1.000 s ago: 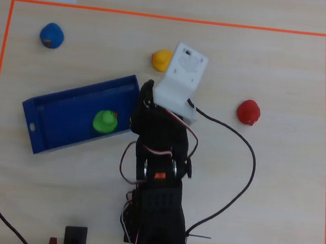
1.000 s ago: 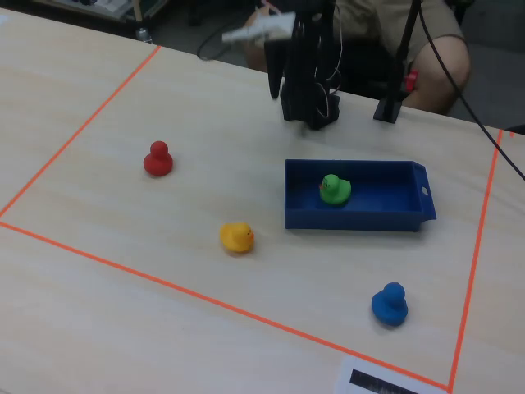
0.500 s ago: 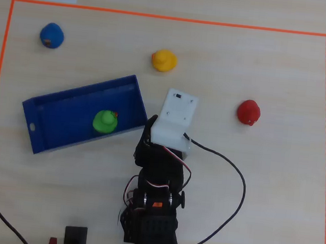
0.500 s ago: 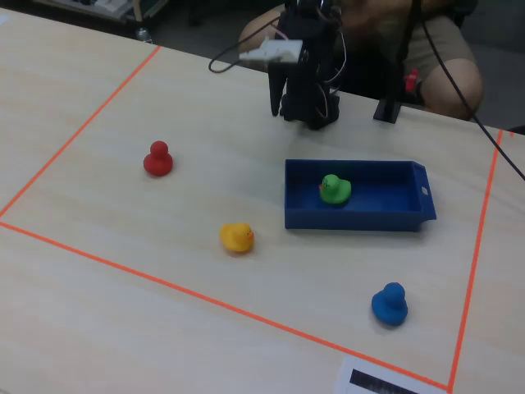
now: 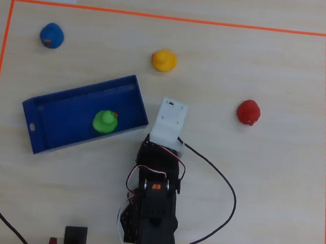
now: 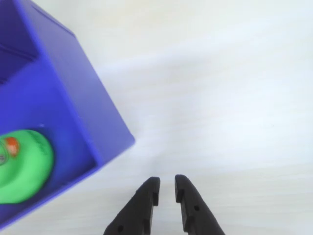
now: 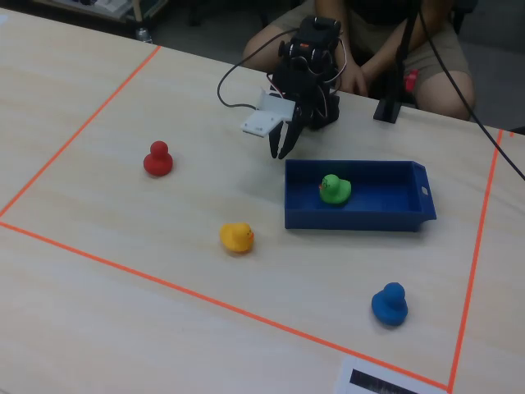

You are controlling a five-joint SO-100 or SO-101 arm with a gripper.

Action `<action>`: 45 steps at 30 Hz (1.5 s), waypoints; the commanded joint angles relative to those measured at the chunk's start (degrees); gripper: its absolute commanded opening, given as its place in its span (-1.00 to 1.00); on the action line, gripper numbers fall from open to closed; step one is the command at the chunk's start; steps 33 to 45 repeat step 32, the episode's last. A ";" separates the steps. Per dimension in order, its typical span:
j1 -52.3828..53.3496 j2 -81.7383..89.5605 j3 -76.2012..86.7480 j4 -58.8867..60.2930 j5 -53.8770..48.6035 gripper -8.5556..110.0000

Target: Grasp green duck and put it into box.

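I am folded low over my base, wrist bent down, my gripper (image 7: 280,152) hanging just off the corner of the blue box (image 7: 394,220) in the fixed view. In the wrist view my gripper (image 6: 166,191) holds nothing, its black fingertips (image 6: 150,187) drawn almost together with only a thin slit between them, above bare table. The green duck (image 5: 105,121) sits inside the box (image 5: 60,103), near the end closest to me in the overhead view. Outside the box lie the yellow duck (image 5: 163,60), the red duck (image 5: 248,112) and the blue duck (image 5: 52,34), all well apart.
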 commanded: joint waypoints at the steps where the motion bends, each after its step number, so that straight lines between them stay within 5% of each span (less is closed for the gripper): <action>1: -0.18 0.09 0.70 5.10 -2.46 -0.86; 6: -1.14 0.18 0.79 13.71 -4.83 -0.86; 45: -0.88 0.18 0.79 13.80 -4.13 -0.83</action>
